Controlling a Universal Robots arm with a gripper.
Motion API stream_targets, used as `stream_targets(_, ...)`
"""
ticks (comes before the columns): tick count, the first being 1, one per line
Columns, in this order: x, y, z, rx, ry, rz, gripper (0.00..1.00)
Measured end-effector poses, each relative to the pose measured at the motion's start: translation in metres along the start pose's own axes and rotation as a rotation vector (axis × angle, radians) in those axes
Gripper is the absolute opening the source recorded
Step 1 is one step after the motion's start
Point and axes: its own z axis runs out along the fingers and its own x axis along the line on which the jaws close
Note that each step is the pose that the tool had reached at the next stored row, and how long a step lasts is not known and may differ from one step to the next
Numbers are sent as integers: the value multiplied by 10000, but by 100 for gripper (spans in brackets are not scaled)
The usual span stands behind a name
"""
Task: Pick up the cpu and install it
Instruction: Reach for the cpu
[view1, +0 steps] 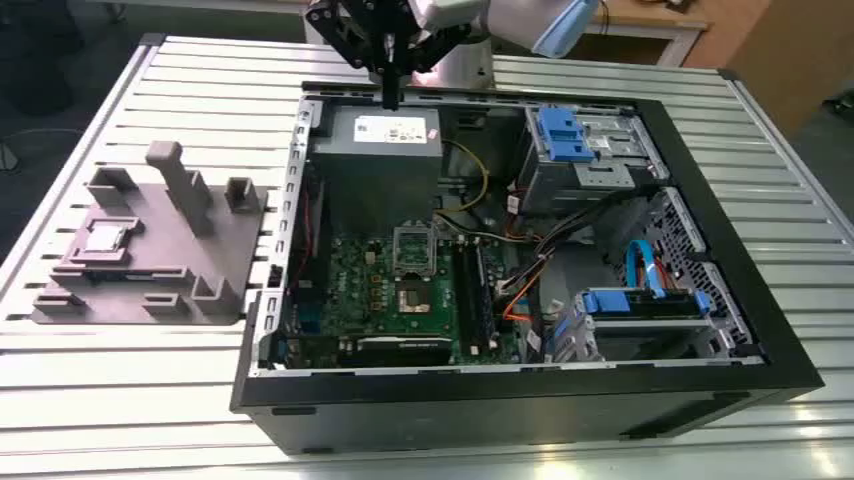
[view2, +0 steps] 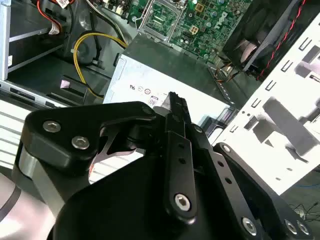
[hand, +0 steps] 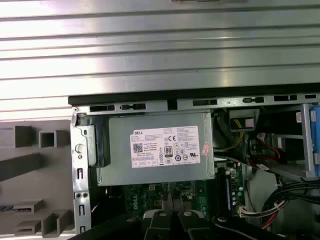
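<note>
cpu (view1: 107, 239): small silver square, pale rim, flat on gray fixture (view1: 235, 246)

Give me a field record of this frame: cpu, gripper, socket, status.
cpu: flat on the gray fixture, outside the case, at the exterior view's left
gripper: over the power supply, jaws shut, empty
socket bracket: raised, on the motherboard
status: cpu not yet picked up

The arm (view1: 454, 12) holds its black gripper (view1: 391, 98) pointing straight down, fingers (view2: 176, 107) pressed together at their tips.
</note>
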Motion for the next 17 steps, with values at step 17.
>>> stream_targets(17, 34, -2, -1, 0, 0, 0, 11)
